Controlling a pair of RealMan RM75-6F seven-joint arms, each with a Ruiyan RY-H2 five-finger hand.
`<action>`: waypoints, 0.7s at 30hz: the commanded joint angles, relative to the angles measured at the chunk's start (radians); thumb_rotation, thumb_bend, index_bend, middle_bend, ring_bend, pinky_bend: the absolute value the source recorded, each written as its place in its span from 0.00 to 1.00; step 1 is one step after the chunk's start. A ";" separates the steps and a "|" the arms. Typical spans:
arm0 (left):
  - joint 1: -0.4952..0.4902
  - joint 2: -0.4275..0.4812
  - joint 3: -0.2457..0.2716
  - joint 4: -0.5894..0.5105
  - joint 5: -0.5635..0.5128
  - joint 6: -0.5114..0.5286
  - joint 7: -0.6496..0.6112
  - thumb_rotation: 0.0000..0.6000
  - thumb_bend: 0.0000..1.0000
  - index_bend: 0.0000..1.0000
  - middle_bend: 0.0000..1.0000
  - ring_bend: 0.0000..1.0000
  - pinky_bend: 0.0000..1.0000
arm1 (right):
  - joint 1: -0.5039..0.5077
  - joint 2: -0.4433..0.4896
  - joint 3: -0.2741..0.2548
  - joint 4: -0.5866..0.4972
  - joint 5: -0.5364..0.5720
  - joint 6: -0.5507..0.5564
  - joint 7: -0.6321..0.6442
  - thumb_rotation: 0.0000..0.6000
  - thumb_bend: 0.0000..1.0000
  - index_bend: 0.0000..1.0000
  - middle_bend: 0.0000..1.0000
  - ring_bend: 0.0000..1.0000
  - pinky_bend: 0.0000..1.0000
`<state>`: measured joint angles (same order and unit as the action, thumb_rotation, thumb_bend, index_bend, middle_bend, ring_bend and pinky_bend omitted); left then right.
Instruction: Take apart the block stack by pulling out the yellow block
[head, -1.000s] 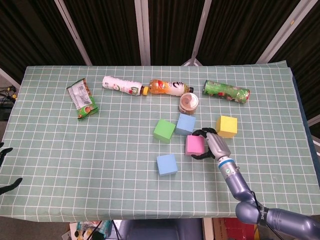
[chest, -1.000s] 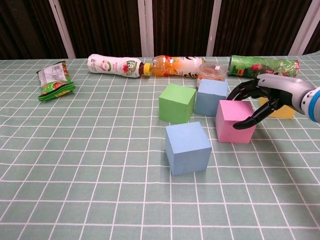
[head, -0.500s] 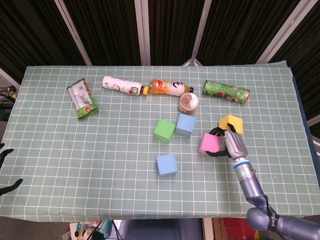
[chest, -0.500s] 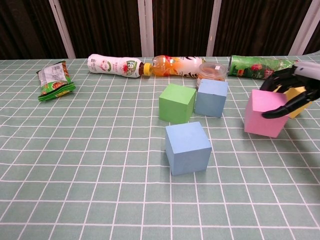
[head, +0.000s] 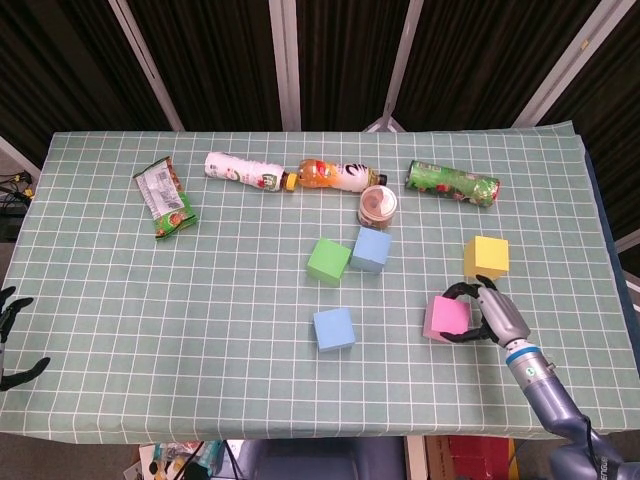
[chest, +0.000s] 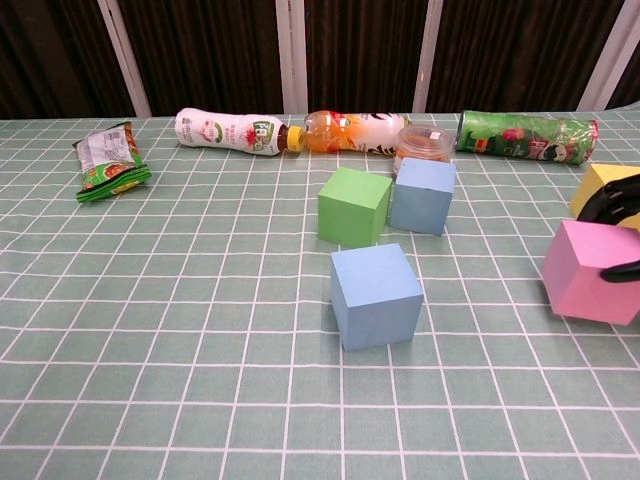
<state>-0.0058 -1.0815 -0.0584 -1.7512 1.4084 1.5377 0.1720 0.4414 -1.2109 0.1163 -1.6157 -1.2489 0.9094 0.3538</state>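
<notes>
Right hand (head: 497, 315) of mine grasps the pink block (head: 446, 317) near the table's (head: 120, 330) right edge; the yellow block (head: 485, 256) sits apart, so no stack remains.

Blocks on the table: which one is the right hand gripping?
The pink block, with the right hand wrapped around it, in front of the yellow block. The green block and both blue blocks sit untouched further left.

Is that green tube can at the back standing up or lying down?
Lying down: the green tube can rests lengthwise on the table.
</notes>
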 joint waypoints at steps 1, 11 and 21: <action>0.000 0.002 0.000 0.000 -0.001 -0.002 -0.003 1.00 0.19 0.21 0.06 0.00 0.00 | 0.006 -0.008 -0.004 0.010 -0.003 -0.006 -0.008 1.00 0.19 0.27 0.17 0.13 0.00; 0.006 0.008 -0.003 0.004 0.001 0.011 -0.025 1.00 0.19 0.21 0.06 0.00 0.00 | 0.005 0.010 0.010 -0.010 0.063 0.031 -0.152 1.00 0.17 0.06 0.00 0.01 0.00; 0.006 0.012 0.000 0.000 0.003 0.008 -0.033 1.00 0.19 0.21 0.06 0.00 0.00 | -0.064 0.224 0.037 -0.199 0.118 0.165 -0.248 1.00 0.16 0.03 0.00 0.03 0.00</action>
<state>0.0006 -1.0695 -0.0582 -1.7505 1.4113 1.5463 0.1393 0.4091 -1.0211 0.1395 -1.7774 -1.1667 1.0061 0.1503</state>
